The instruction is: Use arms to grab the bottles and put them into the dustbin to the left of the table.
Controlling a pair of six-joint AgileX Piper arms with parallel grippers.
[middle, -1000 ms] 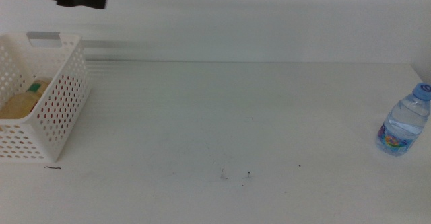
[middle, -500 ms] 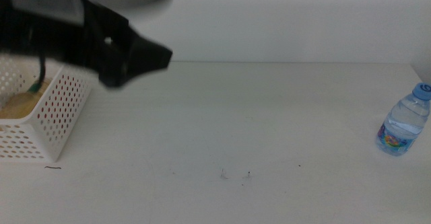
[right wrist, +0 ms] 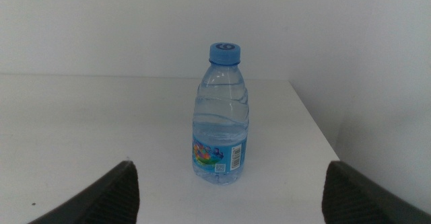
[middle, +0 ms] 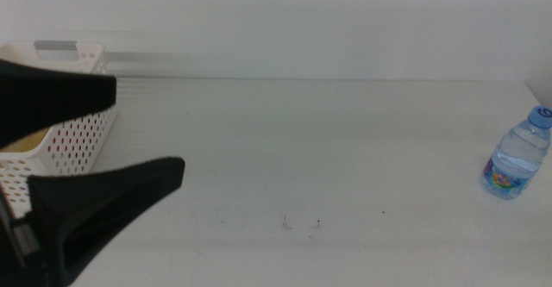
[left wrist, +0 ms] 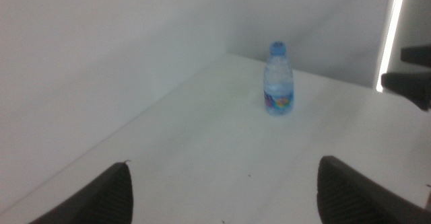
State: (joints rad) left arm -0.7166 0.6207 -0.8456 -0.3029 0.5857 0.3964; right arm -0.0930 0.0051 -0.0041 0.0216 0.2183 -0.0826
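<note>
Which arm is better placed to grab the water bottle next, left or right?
Right, probably. The water bottle stands upright directly ahead of the open right gripper, centred between its jaws. The left gripper, also open, is at the table's far left by the dustbin, across from the bottle.

Dustbin (middle: 82, 136) left, bottle (middle: 516, 159) far right

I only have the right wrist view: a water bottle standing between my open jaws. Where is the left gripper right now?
Observer: The left gripper is open and empty at the left side of the table, partly covering the dustbin in the middle view.
Operator: Anything in the dustbin?
Observer: Something yellow shows inside; I cannot tell more.
Operator: Other bottles on the table?
Observer: Only the water bottle, upright near the right edge.
</note>
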